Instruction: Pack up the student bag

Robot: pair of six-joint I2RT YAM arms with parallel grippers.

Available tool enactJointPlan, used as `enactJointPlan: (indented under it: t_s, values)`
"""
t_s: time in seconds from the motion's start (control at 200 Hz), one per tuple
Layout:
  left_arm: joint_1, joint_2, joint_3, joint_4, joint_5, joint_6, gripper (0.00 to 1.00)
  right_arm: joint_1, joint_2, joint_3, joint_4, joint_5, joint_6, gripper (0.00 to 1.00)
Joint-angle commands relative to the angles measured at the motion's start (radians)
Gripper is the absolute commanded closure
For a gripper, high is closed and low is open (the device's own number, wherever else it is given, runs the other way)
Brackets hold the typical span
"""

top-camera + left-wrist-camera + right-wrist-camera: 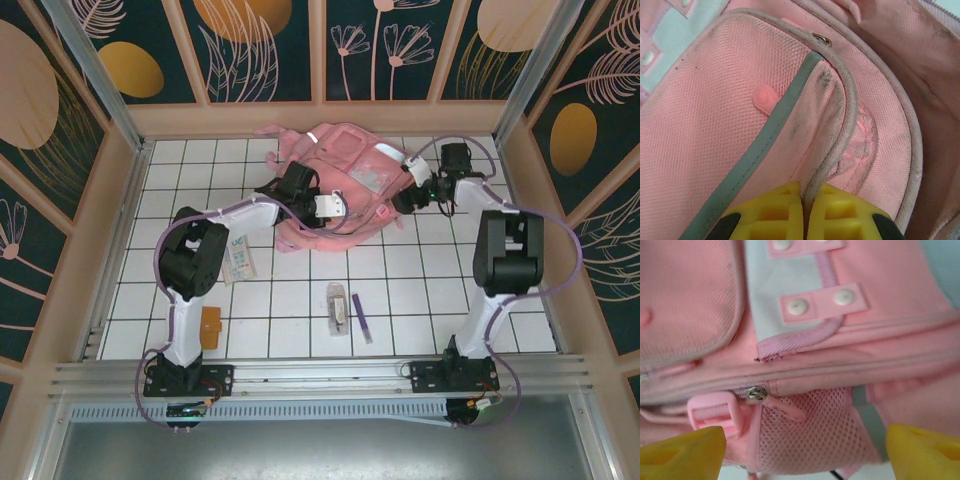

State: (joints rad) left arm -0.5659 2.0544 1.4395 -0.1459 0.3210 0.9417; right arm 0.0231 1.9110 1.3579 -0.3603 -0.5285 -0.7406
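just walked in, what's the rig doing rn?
Both arms are working on the pink student bag at the far side of the table. The left gripper has its jaws shut on the piped edge of a front pocket. The right gripper hangs open at the bag's side, by a zipper pull above a mesh pocket. A purple pen and clear packet lie unpacked nearer the arms.

Student bag (345, 150) far back on table (430, 300), pen (360, 318) nearer front.
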Motion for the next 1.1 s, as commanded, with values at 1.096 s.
enactJointPlan:
  t_s: [1.096]
  values:
    - [0.006, -0.256, -0.097, 0.077, 0.178, -0.031, 1.00, -0.049, -0.020, -0.037, -0.088, -0.256, -0.510, 0.49]
